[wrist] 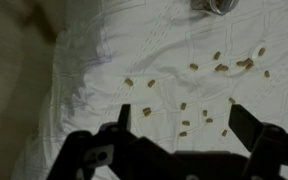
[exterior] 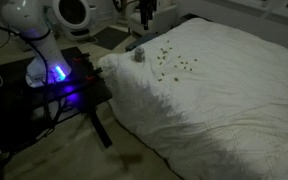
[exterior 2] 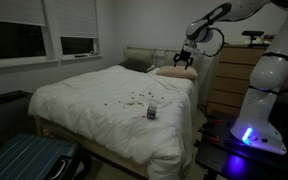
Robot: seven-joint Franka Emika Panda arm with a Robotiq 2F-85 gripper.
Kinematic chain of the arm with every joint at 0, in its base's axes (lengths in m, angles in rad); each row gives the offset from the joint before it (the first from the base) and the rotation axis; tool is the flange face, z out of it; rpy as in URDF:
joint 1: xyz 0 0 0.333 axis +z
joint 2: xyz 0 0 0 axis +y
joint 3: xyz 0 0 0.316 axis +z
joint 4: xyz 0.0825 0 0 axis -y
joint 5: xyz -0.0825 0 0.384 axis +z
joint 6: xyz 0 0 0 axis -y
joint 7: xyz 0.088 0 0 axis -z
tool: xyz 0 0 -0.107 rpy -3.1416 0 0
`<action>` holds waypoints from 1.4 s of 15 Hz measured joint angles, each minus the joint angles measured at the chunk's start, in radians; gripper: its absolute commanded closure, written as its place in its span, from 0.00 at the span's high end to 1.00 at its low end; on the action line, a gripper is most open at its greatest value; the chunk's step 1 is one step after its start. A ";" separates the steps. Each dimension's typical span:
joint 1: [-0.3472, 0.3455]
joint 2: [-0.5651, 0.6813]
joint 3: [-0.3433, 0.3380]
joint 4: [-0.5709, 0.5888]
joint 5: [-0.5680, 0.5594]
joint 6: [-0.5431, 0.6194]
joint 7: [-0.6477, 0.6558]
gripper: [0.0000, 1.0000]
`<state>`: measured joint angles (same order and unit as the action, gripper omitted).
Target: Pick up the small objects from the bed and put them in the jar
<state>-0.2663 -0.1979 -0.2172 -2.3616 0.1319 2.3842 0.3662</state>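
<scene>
Directly below the wrist camera, the gripper (wrist: 178, 112) is being held wide open, with nothing caught between its dark fingers (wrist: 119, 125); an exterior view is also showing that gap. Just beyond, the small objects (wrist: 219, 68) are being picked out as separate brownish bits scattered on the bed (wrist: 94, 60), and past them the jar (wrist: 216, 6) is being cut off by the top edge. In an exterior view the jar (exterior 2: 151, 112) is being shown whole, standing on the wrinkled white cover just beside the specks, while the arm is being held well above the bed. Around the bed, a blue suitcase (exterior 2: 29, 160) is being shown nearest, then the robot base lit blue on a black table (exterior: 79, 85), then a wooden dresser (exterior 2: 229, 80) and dark windows (exterior 2: 24, 40) in the left wall.
</scene>
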 measured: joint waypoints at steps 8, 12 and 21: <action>-0.014 0.165 -0.041 0.082 0.119 0.057 0.165 1.00; -0.017 0.267 -0.064 0.138 0.161 0.059 0.187 1.00; -0.027 0.471 -0.070 0.254 0.181 0.059 0.079 1.00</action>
<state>-0.2932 0.2727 -0.2873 -2.1071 0.3128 2.4435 0.4448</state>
